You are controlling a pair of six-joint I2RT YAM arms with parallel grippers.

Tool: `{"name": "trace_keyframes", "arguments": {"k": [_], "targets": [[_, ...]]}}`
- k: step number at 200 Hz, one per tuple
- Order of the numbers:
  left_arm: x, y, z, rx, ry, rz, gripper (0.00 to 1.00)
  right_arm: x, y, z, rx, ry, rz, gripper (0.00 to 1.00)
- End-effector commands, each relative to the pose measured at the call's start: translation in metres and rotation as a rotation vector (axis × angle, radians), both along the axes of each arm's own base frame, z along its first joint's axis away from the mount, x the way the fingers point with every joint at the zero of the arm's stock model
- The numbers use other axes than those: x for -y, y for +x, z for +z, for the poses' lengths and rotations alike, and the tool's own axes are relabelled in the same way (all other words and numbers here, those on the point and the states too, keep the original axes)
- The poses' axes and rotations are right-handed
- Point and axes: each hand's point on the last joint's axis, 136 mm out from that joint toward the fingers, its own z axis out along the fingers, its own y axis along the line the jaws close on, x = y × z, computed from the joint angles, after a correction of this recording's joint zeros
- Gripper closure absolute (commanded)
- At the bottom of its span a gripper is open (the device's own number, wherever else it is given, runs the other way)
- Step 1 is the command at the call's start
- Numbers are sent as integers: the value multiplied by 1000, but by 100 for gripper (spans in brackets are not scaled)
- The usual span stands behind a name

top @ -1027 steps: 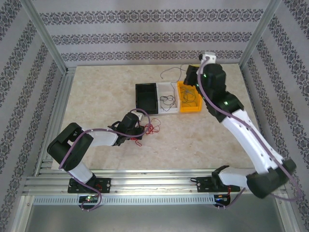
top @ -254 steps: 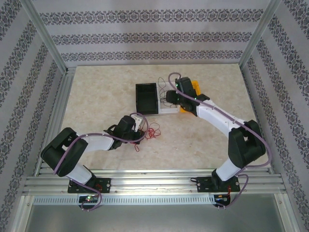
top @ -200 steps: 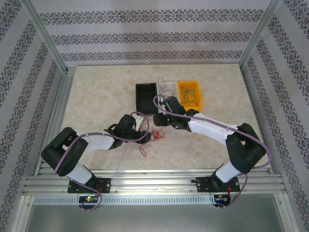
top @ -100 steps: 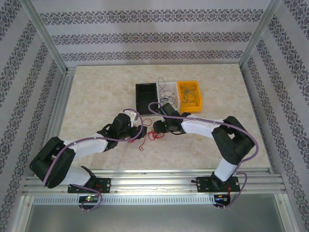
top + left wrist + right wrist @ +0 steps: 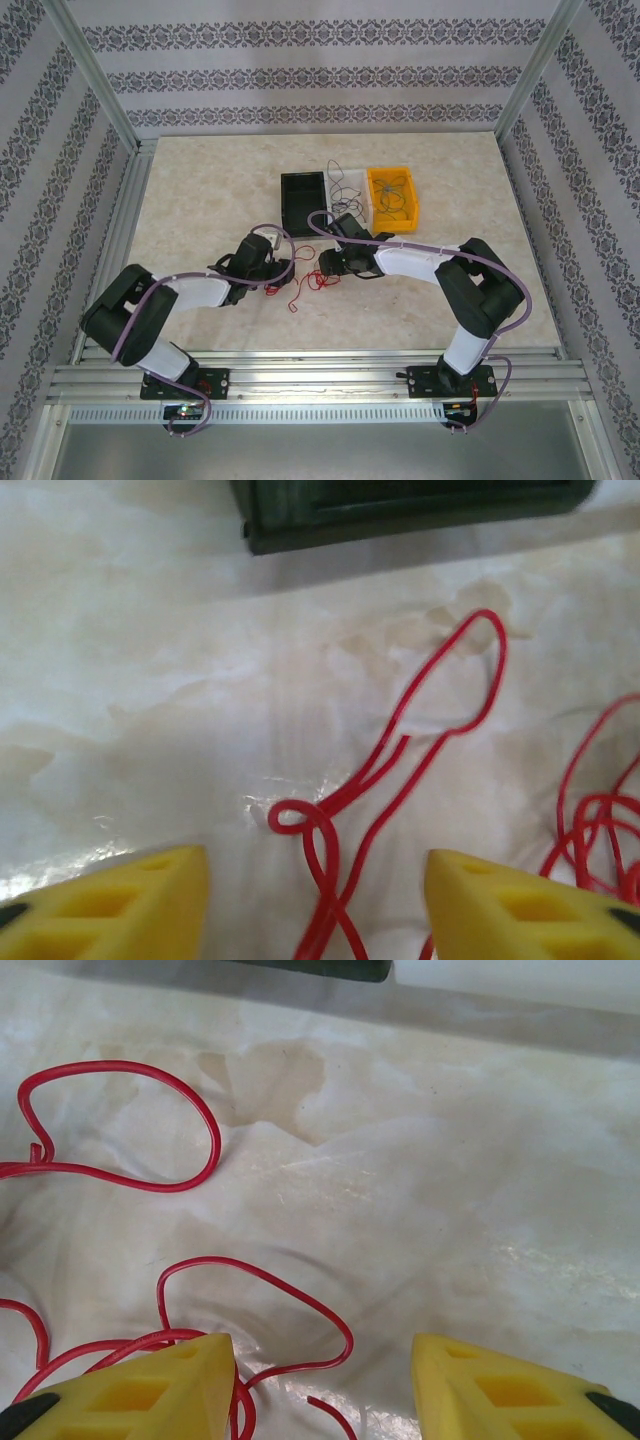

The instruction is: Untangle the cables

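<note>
The cables on the table are thin red wires [image 5: 297,289], lying in loose loops between the two arms. My left gripper [image 5: 283,268] is low over their left end. In the left wrist view its yellow fingers [image 5: 112,902] stand apart, with a knotted red loop [image 5: 322,832] on the table between them, touching neither. My right gripper [image 5: 323,267] comes in from the right. Its fingers [image 5: 508,1388] are also apart, over a curl of red wire [image 5: 300,1310], and the left finger [image 5: 140,1392] is right beside a red bundle.
Three small bins stand in a row behind the wires: a black bin [image 5: 303,200], a white bin [image 5: 350,187] and a yellow bin [image 5: 392,197], the last two with thin dark wires in them. Aluminium frame rails run along the table's left and near edges.
The right arm swung from the bins down to the red wires and now rests there. The left gripper shifted slightly and its jaws have widened.
</note>
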Motion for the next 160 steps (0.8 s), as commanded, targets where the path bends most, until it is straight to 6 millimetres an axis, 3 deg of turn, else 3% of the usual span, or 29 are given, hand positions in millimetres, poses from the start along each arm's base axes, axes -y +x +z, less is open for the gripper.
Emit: {"name": "trace_keyframes", "arguments": {"k": [1, 26, 61, 127, 160], "targets": [[12, 20, 14, 29, -65, -8, 59, -9, -7, 8, 11, 28, 37, 50], [14, 28, 24, 50, -91, -13, 87, -14, -15, 6, 4, 33, 77, 50], [16, 34, 56, 111, -153, -25, 100, -20, -19, 15, 30, 49, 119, 49], [18, 25, 107, 200, -314, -68, 100, -19, -15, 34, 115, 81, 126, 49], [26, 19, 113, 186, -356, -110, 100, -28, -14, 55, 170, 135, 170, 49]]}}
